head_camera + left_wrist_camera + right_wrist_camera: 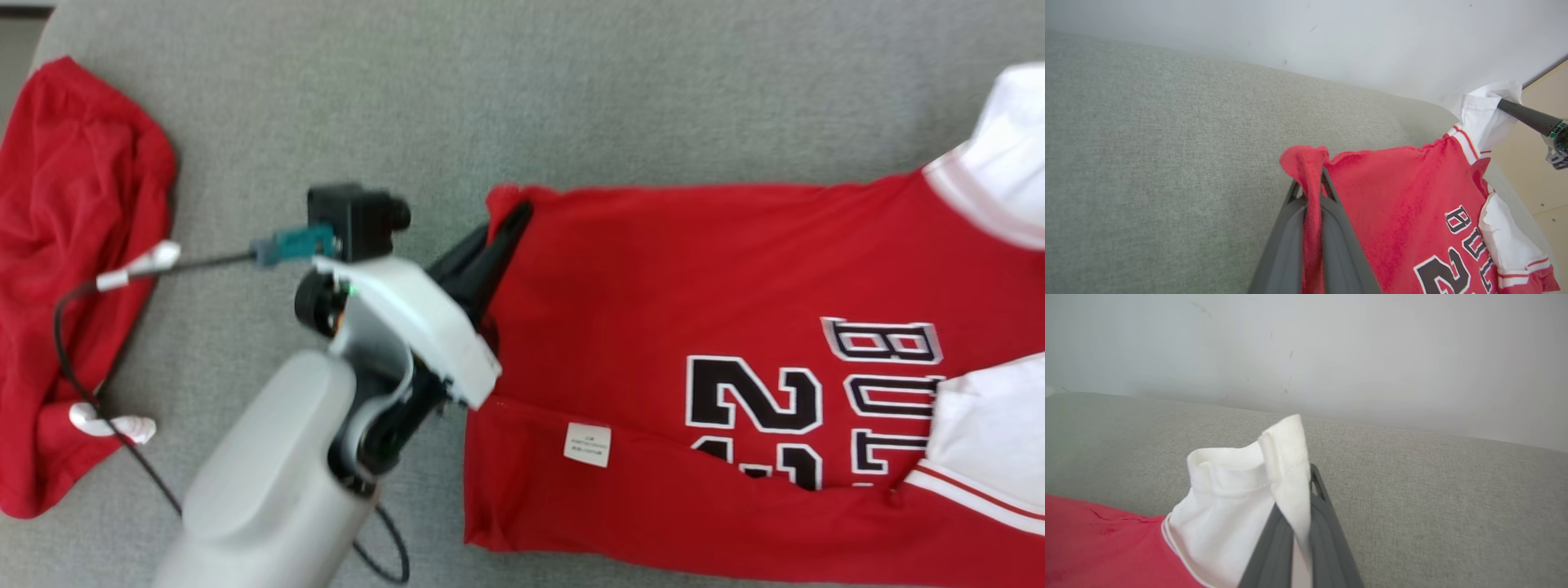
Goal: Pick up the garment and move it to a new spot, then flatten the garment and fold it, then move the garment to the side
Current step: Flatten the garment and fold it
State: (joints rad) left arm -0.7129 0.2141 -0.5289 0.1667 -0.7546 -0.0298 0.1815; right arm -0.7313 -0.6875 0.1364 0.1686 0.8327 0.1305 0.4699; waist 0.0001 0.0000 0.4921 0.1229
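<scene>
The red shirt (pixel 694 286) with black and white numbers lies spread on the grey soft top (pixel 571 98), a bit to the right in the head view. The left gripper (pixel 518 214) is pinched tight on a red corner (pixel 1304 157) of the shirt, and the cloth pokes up between its two dark fingers. The right gripper (pixel 1306 490) is pinched tight on a white sleeve (pixel 1229 498) at the other end, and the sleeve folds over one finger. So each hand has one end of the shirt, with the shirt stretched out between them. Most of it rests on the grey top, and the near part looks folded over, with a small white tag (pixel 587 444) showing. I think this is the start of a lift or a pull, to carry the shirt to a new spot or to make it flat. I cannot tell which one. Next, both hands should finish this short move together, then open and let go of the shirt. If one hand goes faster, the cloth could slip out or bunch up. Another red cloth (pixel 73 245) lies well apart on the left, with a black cable (pixel 73 359) over it. The shirt should stay away from both.
</scene>
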